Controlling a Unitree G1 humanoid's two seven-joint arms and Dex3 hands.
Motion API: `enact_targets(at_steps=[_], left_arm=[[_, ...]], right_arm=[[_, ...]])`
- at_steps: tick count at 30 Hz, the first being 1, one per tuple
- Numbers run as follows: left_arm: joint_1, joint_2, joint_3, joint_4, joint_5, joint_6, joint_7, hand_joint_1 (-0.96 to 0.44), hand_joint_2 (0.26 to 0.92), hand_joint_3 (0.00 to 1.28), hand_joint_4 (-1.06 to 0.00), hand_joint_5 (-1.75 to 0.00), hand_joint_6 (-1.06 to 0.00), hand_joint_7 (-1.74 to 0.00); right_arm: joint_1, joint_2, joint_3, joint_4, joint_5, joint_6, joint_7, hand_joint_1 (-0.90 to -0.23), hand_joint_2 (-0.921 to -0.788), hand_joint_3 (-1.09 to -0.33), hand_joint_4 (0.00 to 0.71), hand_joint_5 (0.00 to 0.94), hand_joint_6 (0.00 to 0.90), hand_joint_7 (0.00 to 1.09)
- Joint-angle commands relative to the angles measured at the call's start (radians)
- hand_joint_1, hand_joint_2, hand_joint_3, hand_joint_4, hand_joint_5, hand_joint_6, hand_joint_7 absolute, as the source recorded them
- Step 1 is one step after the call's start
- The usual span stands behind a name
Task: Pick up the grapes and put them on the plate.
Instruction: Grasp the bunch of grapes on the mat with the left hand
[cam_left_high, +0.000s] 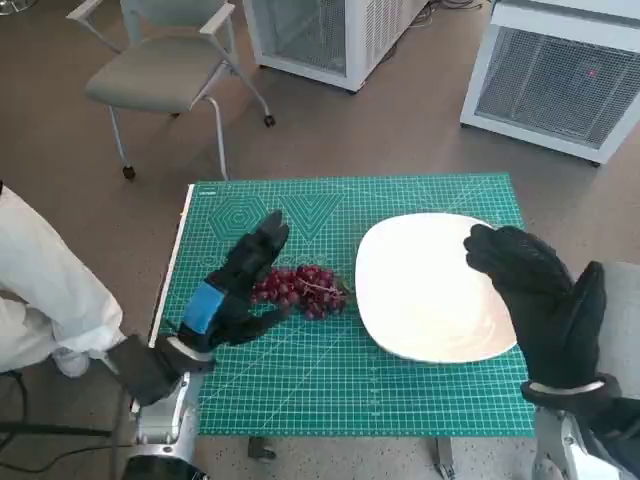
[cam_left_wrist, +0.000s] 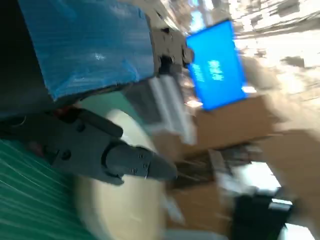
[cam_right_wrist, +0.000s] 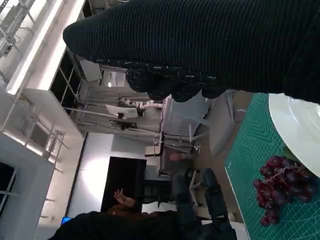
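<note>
Head view first, and we read it from the left: a person's white trouser leg comes in at the left edge, just beside the table. Behind it, on the floor, we see a grey chair (cam_left_high: 165, 70) on castors, well apart from the green cutting mat (cam_left_high: 330, 390) that covers the tabletop. Our left hand (cam_left_high: 235, 290) lies over the mat's left part with its fingers spread and nothing in them; its fingertips reach the left side of the grapes (cam_left_high: 302, 290), though we cannot tell whether they touch the fruit. The grapes, a dark red bunch, rest on the mat between that hand and the white plate (cam_left_high: 425, 320), just beside the plate's left rim and not on it. We see nothing lying between bunch and plate. Farther right, our right hand (cam_left_high: 535, 290) in its knitted glove hangs above the plate's right rim, fingers loosely apart and holding nothing, and it hides part of that rim. Two white cabinets with mesh fronts (cam_left_high: 560, 75) stand on the floor beyond the table, one at centre and one at the right. From the right wrist we see the grapes (cam_right_wrist: 282, 187) on the mat next to the plate's rim (cam_right_wrist: 295, 130), and a person in dark clothes (cam_right_wrist: 125, 220) farther off. Left wrist footage is blurred; we make out only blue tape (cam_left_wrist: 85, 45), black fingers (cam_left_wrist: 115, 155) and a pale shape behind them.
</note>
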Motion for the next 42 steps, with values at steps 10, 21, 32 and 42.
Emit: enact_targets(at_steps=[10, 21, 32, 42], left_arm=[[0.022, 0.112, -0.221, -0.437, 0.784, 0.462, 0.12, -0.38, 0.74, 0.0, 0.0, 0.0, -0.1, -0.01], [-0.01, 0.088, -0.321, -0.477, 0.886, 0.624, 0.083, -0.34, 0.717, 0.0, 0.0, 0.0, -0.14, -0.02], [-0.047, 0.082, -0.364, -0.445, 0.87, 0.681, 0.094, -0.29, 0.715, 0.0, 0.0, 0.0, -0.16, -0.02], [-0.143, 0.066, -0.441, -0.285, 0.909, 0.716, 0.144, -0.16, 0.712, 0.0, -0.04, -0.01, -0.19, -0.01]], right_arm=[[0.029, -0.014, -0.009, -0.012, 0.004, 0.032, -0.008, -0.327, -0.921, -0.62, 0.409, 0.861, 0.228, 1.01], [0.037, -0.011, -0.011, -0.025, -0.001, 0.043, -0.016, -0.326, -0.921, -0.621, 0.408, 0.862, 0.226, 1.02], [0.041, -0.01, -0.018, -0.036, 0.001, 0.052, -0.021, -0.321, -0.921, -0.624, 0.406, 0.863, 0.225, 1.02], [0.041, -0.004, -0.021, -0.026, 0.0, 0.047, -0.019, -0.32, -0.921, -0.624, 0.406, 0.864, 0.225, 1.02]])
